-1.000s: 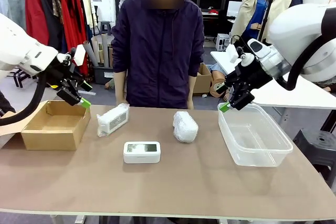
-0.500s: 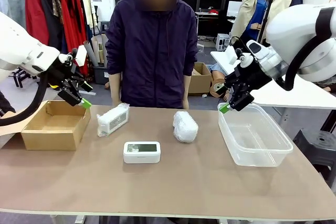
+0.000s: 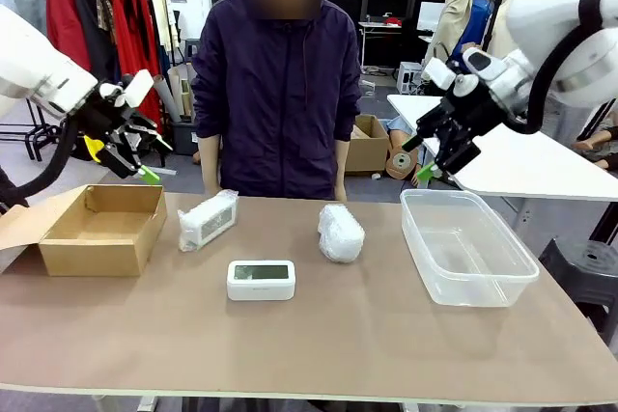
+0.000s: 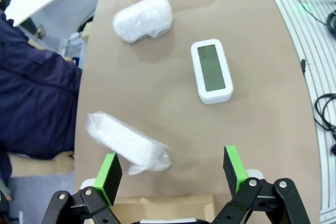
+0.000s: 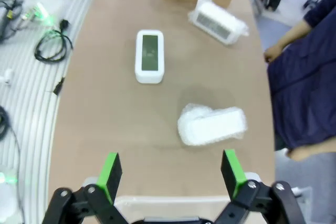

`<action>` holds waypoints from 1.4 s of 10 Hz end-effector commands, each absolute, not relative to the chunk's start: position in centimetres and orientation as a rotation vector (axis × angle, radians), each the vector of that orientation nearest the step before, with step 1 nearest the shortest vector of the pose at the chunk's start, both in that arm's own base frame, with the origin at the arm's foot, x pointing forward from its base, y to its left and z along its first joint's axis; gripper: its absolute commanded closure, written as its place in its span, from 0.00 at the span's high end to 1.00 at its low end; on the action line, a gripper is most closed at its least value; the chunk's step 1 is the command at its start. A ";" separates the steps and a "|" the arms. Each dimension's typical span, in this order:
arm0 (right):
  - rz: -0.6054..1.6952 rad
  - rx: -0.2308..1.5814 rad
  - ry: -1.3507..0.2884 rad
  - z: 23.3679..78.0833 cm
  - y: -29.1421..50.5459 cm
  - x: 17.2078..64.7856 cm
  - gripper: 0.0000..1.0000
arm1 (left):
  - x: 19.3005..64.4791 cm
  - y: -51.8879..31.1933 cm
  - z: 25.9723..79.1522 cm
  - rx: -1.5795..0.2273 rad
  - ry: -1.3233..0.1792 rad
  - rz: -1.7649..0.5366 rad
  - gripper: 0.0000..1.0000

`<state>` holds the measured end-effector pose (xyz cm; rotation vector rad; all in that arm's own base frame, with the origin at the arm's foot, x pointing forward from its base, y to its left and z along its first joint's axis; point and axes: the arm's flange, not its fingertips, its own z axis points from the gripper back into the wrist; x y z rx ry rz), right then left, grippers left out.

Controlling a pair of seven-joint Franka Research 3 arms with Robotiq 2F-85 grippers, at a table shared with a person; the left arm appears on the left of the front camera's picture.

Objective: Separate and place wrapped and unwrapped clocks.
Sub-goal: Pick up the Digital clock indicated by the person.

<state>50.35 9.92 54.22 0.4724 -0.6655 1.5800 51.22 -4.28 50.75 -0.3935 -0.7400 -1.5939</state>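
nothing is judged sorted yet. the bare clock (image 3: pixel 261 280) lies mid-table, the boxy wrapped bundle (image 3: pixel 207 219) beyond it to its left, the rounded wrapped bundle (image 3: pixel 341 232) beyond it to its right. cardboard box (image 3: pixel 97 258) and clear tub (image 3: pixel 483 291), either side of the clock, are seen empty. left gripper (image 4: pixel 173 169) and right gripper (image 5: pixel 170 174) are held aloft, jaws spread, nothing gripped.

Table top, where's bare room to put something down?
The whole near strip of the table, in front of the bare clock, is free. So is the gap between the rounded bundle and the clear tub. Tightest: between cardboard box and boxy bundle.
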 end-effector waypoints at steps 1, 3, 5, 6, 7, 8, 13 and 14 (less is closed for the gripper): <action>1.587 0.567 -0.732 55.3 8.8 52.6 1.00 | 53.7 -2.7 51.0 -0.470 -0.803 -1.586 1.00; 1.558 0.615 -0.781 56.2 7.3 54.4 1.00 | 54.7 -1.4 51.7 -0.539 -0.831 -1.544 1.00; 1.555 0.628 -0.808 56.3 6.3 55.7 1.00 | 55.3 -0.5 52.2 -0.601 -0.828 -1.511 1.00; 1.541 0.633 -0.798 56.2 5.8 56.4 1.00 | 55.5 -0.3 52.4 -0.603 -0.818 -1.505 1.00; 1.527 0.642 -0.794 56.1 5.3 56.8 1.00 | 55.6 -0.3 52.5 -0.605 -0.809 -1.500 1.00; 1.514 0.646 -0.795 55.9 4.9 57.1 1.00 | 55.7 -0.1 52.4 -0.612 -0.787 -1.489 1.00; 1.495 0.619 -0.761 55.0 4.4 56.9 1.00 | 55.7 -0.3 51.5 -0.611 -0.784 -1.478 1.00; 1.495 0.619 -0.761 55.0 4.4 56.9 1.00 | 55.7 -0.3 51.5 -0.611 -0.784 -1.478 1.00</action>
